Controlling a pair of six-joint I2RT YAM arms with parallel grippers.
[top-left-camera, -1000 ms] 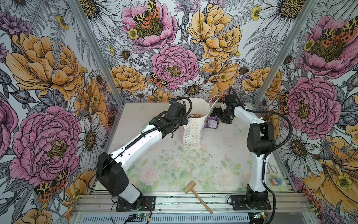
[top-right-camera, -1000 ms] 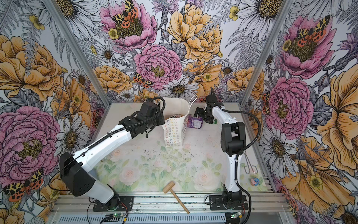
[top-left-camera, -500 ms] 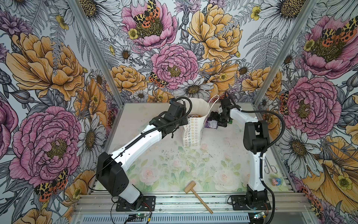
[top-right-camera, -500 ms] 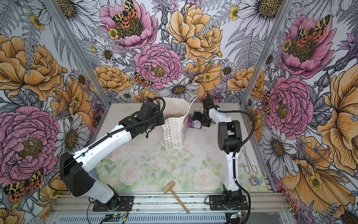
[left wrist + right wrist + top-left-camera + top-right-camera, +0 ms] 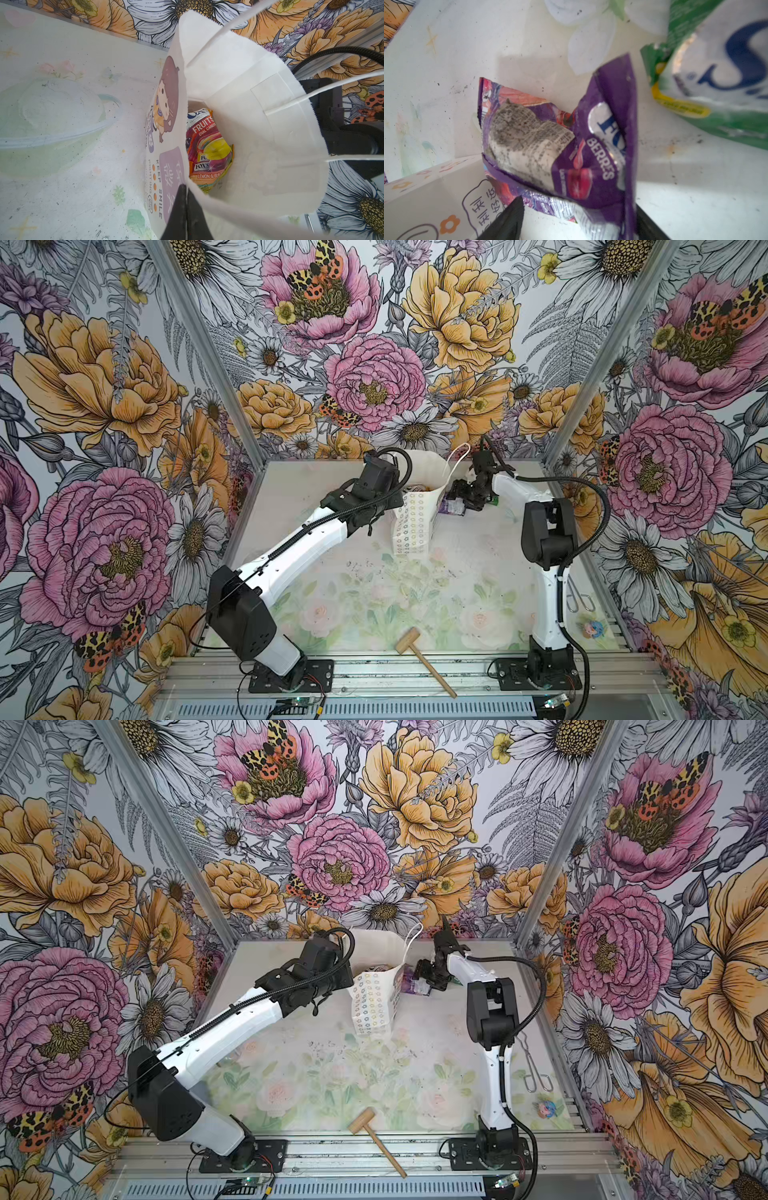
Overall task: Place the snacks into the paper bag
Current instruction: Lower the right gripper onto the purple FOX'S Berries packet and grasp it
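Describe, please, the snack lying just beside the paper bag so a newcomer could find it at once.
Find the white paper bag standing at the back of the table. Just right of it in a top view is a crumpled purple packet, straddled by the right gripper. It reads BERRIES and bears a worn white label, unlike the green packet nearby.

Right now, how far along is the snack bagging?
Done: one orange Fox's packet lies inside the paper bag. In hand: the left gripper is shut on the bag's rim; the right gripper has its jaws either side of the purple packet beside the bag, grip unclear. Left: that purple packet and a green packet on the table.
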